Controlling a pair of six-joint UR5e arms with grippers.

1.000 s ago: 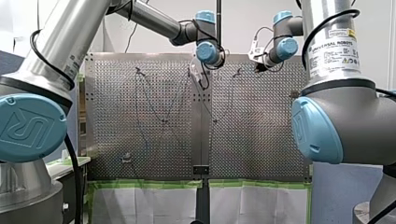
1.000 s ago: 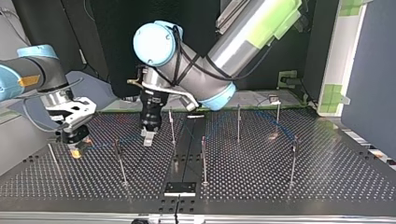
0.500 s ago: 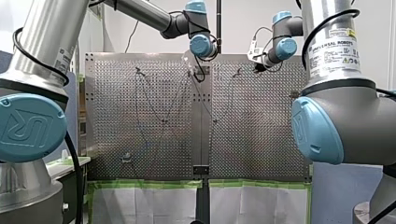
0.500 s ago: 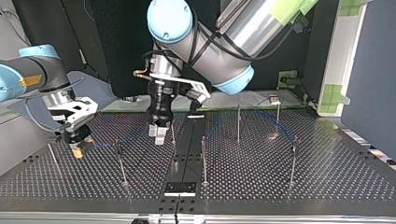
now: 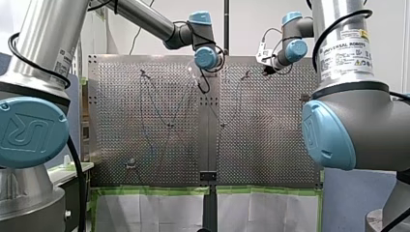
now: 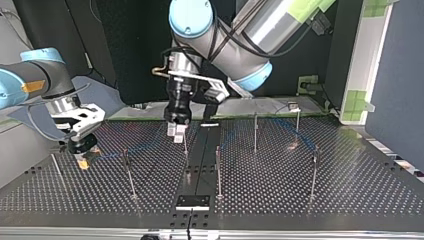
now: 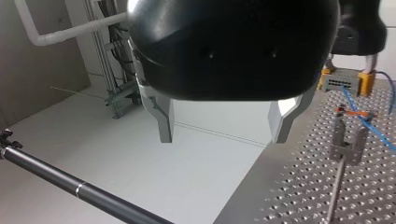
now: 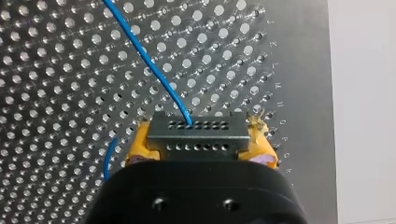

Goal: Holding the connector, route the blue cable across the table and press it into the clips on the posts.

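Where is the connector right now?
The connector is clamped between my right gripper's yellow pads at the top view's left, low over the perforated table, with the blue cable running from it toward the nearest post.

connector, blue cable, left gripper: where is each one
connector (image 8: pixel 197 135), right wrist view, middle of its grey face
blue cable (image 8: pixel 144 57), right wrist view, the stretch ahead of the connector
left gripper (image 7: pixel 223 136), left wrist view, midway between its open fingertips

- Ahead of the jaws of the right gripper (image 8: pixel 201 142), the blue cable (image 8: pixel 149 60) runs out of view.
- Between them, the gripper body hides the rear of the connector (image 8: pixel 197 128).
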